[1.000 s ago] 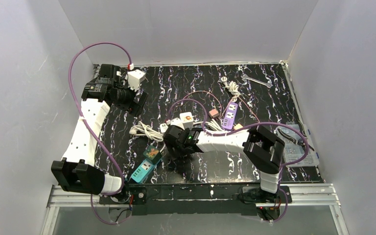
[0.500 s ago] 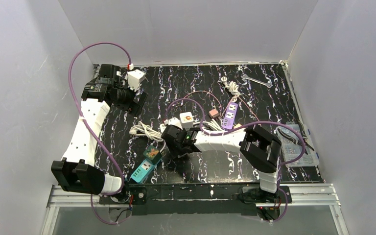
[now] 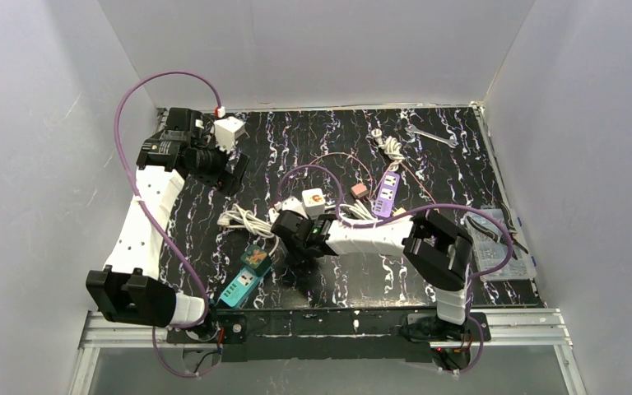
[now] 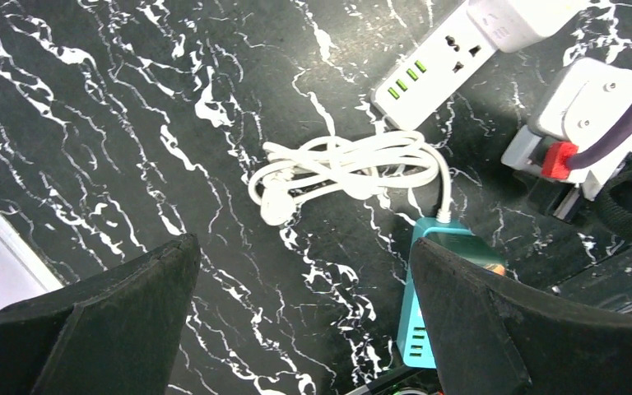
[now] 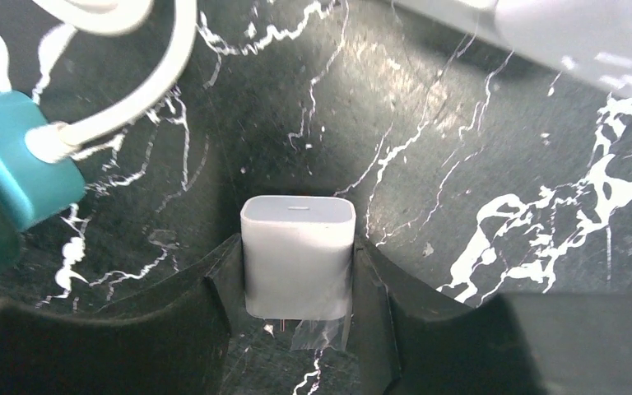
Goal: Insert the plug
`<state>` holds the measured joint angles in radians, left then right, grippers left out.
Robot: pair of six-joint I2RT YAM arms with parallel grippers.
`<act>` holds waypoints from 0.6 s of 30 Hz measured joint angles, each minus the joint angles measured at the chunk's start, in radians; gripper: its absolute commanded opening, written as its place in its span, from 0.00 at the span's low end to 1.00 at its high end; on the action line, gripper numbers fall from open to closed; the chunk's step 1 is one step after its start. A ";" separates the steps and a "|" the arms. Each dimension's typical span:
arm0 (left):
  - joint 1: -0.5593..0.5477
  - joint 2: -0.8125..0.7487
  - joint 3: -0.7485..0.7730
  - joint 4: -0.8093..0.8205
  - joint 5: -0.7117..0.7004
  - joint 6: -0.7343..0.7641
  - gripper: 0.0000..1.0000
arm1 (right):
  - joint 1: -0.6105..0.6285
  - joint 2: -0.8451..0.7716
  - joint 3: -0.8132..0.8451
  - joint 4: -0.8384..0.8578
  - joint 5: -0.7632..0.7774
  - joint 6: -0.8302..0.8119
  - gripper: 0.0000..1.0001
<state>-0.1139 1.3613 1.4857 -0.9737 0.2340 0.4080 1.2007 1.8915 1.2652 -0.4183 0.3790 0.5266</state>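
My right gripper (image 3: 290, 236) is low over the table's middle, and in the right wrist view (image 5: 296, 271) it is shut on a small white plug cube (image 5: 298, 255), whose prongs point back toward the wrist. A teal power strip (image 3: 245, 282) lies just left of it, with its cabled end showing in the right wrist view (image 5: 4, 177) and in the left wrist view (image 4: 436, 313). A white power strip (image 3: 296, 204) lies just behind, also seen in the left wrist view (image 4: 440, 66). My left gripper (image 3: 224, 169) is open and empty, raised at the back left (image 4: 304, 317).
A coiled white cable (image 3: 245, 220) lies left of the right gripper. A purple power strip (image 3: 388, 188) with thin wires lies at the middle right. A wrench sits at the back right and a plastic bag (image 3: 494, 247) at the right edge.
My right gripper with the white plug has shifted a little to the left, toward the teal strip. The left arm has not moved.
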 measured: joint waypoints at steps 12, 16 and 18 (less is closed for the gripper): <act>0.000 -0.085 -0.002 0.011 0.212 -0.043 0.98 | -0.015 -0.237 0.165 0.101 0.041 -0.056 0.35; 0.000 -0.214 -0.074 0.087 0.309 -0.044 0.98 | -0.025 -0.361 0.152 0.244 0.041 -0.027 0.35; 0.000 -0.282 -0.117 0.130 0.358 -0.045 0.98 | -0.031 -0.404 0.126 0.327 0.040 -0.003 0.34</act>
<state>-0.1139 1.0798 1.3685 -0.8440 0.5922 0.3634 1.1702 1.4876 1.3907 -0.0917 0.4194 0.5240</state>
